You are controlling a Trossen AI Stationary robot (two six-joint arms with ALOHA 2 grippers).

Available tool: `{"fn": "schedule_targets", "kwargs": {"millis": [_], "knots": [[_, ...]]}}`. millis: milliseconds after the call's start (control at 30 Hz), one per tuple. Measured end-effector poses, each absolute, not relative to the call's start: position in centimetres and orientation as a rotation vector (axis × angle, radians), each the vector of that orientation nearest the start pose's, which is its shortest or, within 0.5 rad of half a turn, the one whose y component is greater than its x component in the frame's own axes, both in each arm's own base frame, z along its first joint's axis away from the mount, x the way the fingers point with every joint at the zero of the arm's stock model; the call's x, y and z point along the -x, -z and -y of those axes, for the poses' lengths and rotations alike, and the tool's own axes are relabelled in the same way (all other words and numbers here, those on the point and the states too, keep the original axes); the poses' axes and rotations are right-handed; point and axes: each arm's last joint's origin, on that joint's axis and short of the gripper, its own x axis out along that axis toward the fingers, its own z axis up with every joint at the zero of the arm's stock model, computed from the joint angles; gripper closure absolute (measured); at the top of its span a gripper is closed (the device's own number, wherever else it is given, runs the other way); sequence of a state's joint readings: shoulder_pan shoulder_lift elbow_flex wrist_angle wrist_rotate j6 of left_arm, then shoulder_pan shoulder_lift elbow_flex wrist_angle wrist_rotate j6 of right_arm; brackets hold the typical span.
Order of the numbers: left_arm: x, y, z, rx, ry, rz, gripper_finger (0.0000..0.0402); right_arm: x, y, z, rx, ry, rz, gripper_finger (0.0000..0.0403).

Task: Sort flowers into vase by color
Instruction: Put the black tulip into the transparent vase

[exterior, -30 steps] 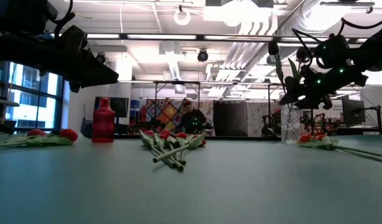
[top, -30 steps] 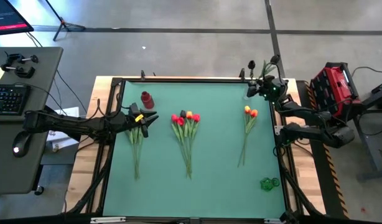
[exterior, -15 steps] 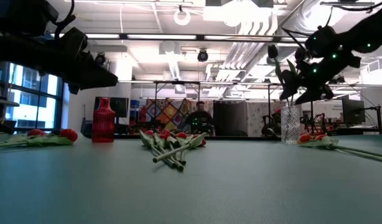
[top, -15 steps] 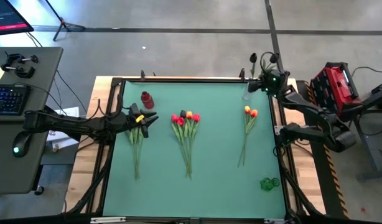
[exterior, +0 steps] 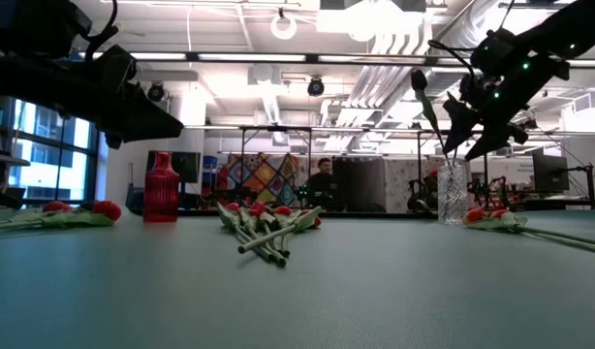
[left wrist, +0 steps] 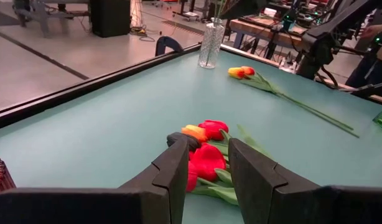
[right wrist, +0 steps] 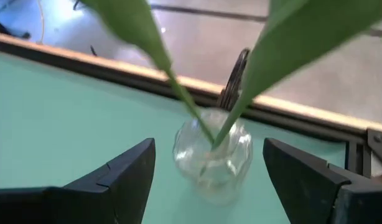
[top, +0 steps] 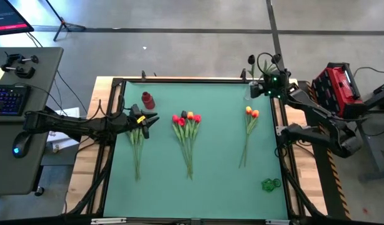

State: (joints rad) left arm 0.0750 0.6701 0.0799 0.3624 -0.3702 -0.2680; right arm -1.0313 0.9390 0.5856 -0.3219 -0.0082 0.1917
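Observation:
Two dark-headed flowers [top: 251, 60] stand with their stems in a clear glass vase [right wrist: 213, 155] at the table's far right corner. My right gripper [right wrist: 209, 149] is open above it, a finger on either side, touching nothing. A bunch of red and orange flowers [top: 187, 128] lies flat at mid-table, and two orange flowers [top: 251, 114] lie to its right. A red vase [top: 147, 99] stands far left. My left gripper [top: 152, 119] hovers open near the red vase, above the heads of a third bunch [top: 137, 144], and holds nothing.
A small green object [top: 271, 184] lies near the table's right front corner. A black frame [top: 198, 80] rims the green mat. Bare mat lies between the bunches and along the near edge. A person shows in the room beyond the table [exterior: 322, 179].
My right gripper has risen from beside the clear vase to above its mouth and has tipped down more steeply. The dark flowers have stayed standing in the vase.

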Motion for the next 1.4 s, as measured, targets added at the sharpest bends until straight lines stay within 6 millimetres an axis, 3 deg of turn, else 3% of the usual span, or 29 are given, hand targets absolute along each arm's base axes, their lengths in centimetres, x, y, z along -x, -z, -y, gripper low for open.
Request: {"fn": "schedule_targets", "kwargs": {"millis": [533, 833, 1100, 1400], "knots": [[-14.1, -16.0, -2.1, 0.229, -0.471, -0.166, 0.0298, -9.8, -23.8, 10.2, -0.603, 0.870, -0.616, 0.0116], [-14.1, -15.9, -2.1, 0.236, -0.474, -0.169, 0.0298, -11.7, -24.1, 6.5, -0.640, 0.688, -0.611, 0.0116], [-14.6, -15.0, -2.2, 0.197, -0.486, -0.242, 0.0298, -14.5, -21.5, 3.6, -0.687, 0.503, -0.465, 0.0116], [-15.3, -15.4, -2.6, 0.135, -0.460, -0.191, 0.0298, -17.9, -18.2, 1.0, -0.681, 0.256, -0.301, 0.0116]]}}
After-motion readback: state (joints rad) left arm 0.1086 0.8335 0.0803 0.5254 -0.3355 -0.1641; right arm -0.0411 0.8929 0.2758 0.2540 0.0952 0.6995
